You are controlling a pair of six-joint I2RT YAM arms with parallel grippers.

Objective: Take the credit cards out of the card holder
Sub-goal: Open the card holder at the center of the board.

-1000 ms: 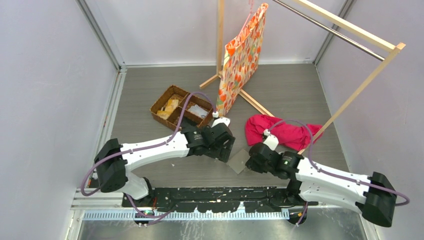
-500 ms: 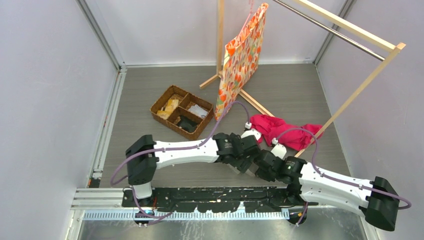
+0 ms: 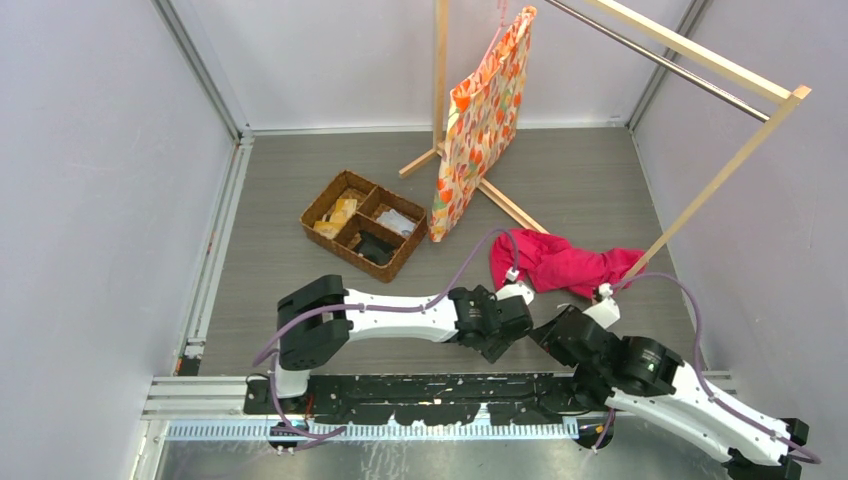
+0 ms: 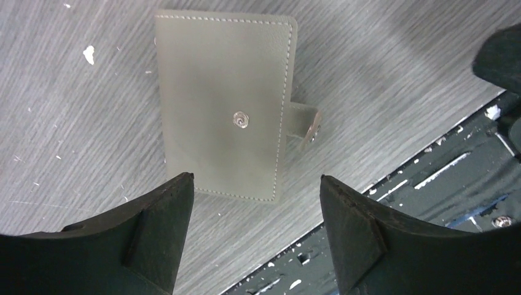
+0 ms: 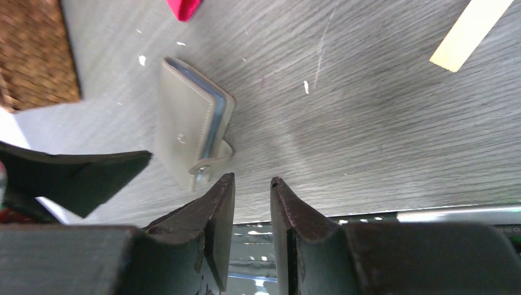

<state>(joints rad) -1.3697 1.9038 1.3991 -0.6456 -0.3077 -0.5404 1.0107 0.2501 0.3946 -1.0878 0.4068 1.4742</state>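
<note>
The grey table is carrying the card holder, lying folded in the upper middle of the left wrist view, credit cards presumably hiding inside. The left gripper is hovering wide open above it, likely to pin it; the right gripper is hanging beside it, narrowly parted, empty.

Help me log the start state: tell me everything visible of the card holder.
The card holder is a grey-olive, leather-like wallet with pale stitching round its edge. It lies folded shut and flat on the grey wood-grain table, close to the near edge. A metal snap stud sits mid-face; the strap tab sticks out sideways, unfastened. The right wrist view shows pale blue sleeves at its open edge. Nothing grips it.
</note>
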